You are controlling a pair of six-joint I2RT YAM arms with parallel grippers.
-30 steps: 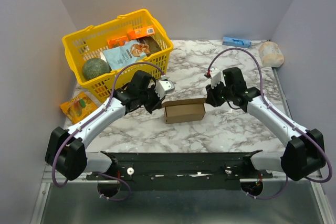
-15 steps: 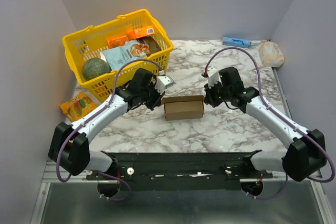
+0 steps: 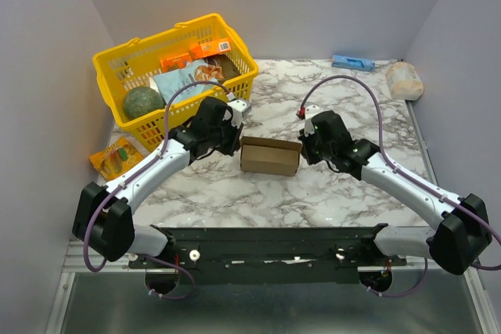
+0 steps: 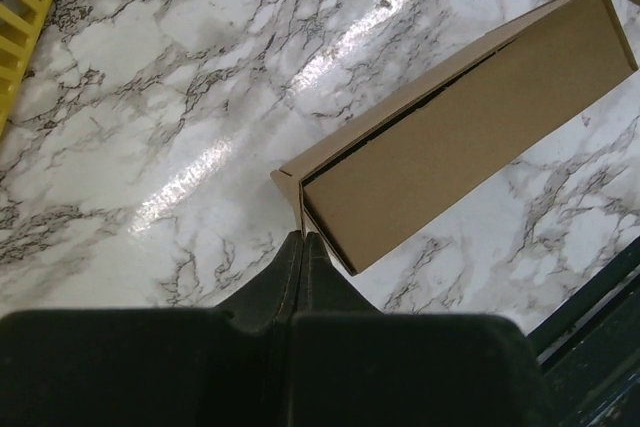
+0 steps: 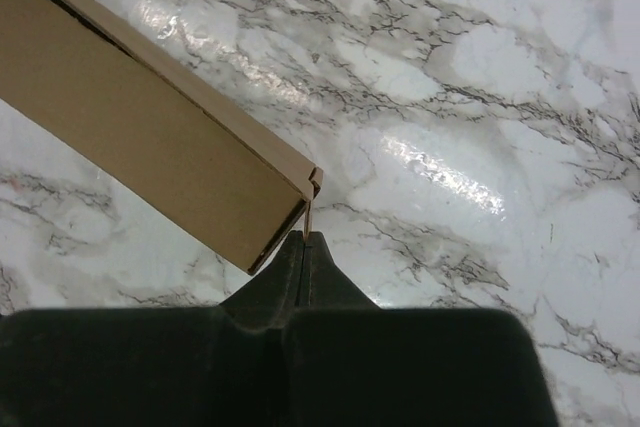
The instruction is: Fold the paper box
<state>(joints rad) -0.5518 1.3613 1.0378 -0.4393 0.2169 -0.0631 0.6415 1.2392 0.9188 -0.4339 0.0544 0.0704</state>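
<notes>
Paper box (image 3: 271,156): brown carton with flap standing up, held above marble table (image 3: 337,185), just off near-right corner of yellow basket (image 3: 145,124), not touching it.

Left gripper (image 4: 303,239): between basket and carton, at carton's basket-side end. Fingers pressed together, no gap, thin flap edge at carton's corner running into tips; looks pinched.

Right gripper (image 5: 307,239): at carton's end far from basket. Fingers together, narrow cardboard tab at that corner nipped between tips.

Carton spans straight between both grippers, one at each end.
</notes>
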